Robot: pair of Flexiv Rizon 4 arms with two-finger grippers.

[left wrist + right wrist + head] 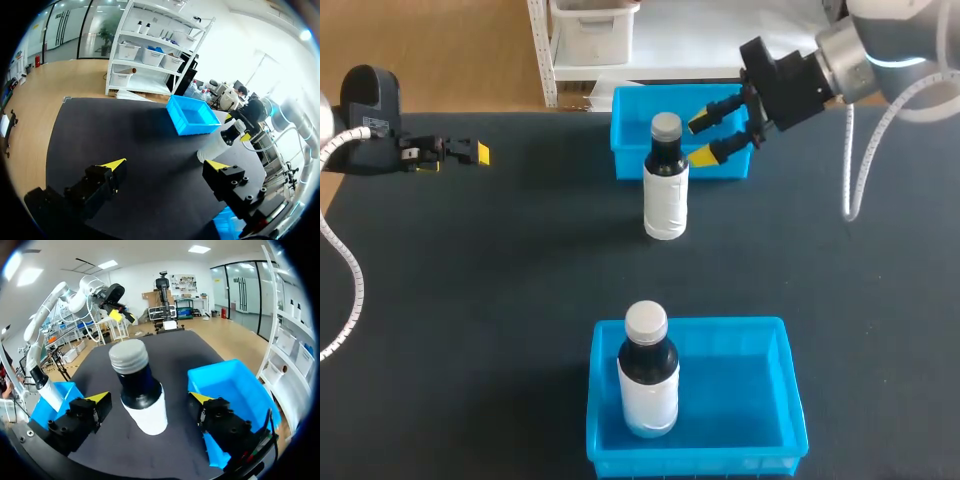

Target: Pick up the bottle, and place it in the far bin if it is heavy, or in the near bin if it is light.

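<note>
blue far bin (630, 110) sat at the table's (500, 300) far edge. the loose bottle (666, 190) stood upright on the table just in front of it, not in any bin. blue near bin (760, 400) at the near edge held a second bottle (648, 375), upright in its left part.

step in hand read as the approach before the grasp: bottle not picked up, nothing weighed.

right gripper (695, 140) was over the far bin just beside the bottle's cap. its arm entered from the far right corner and angled down toward the neck. fingers were spread wide, holding nothing. in the right wrist view the bottle sat between the two yellow tips with gaps on both sides. probably no contact, though the fisheye made the gaps hard to judge.

next move would call for easing in so the fingers straddle the neck or body and closing on it. then lift to feel the weight before choosing far or near bin. risk: tipping the bottle or clipping the far bin's wall.

left gripper (472, 153) was near the left edge, well apart from the bottle. its fingers were wide apart and empty, pointing toward the table's middle.
</note>
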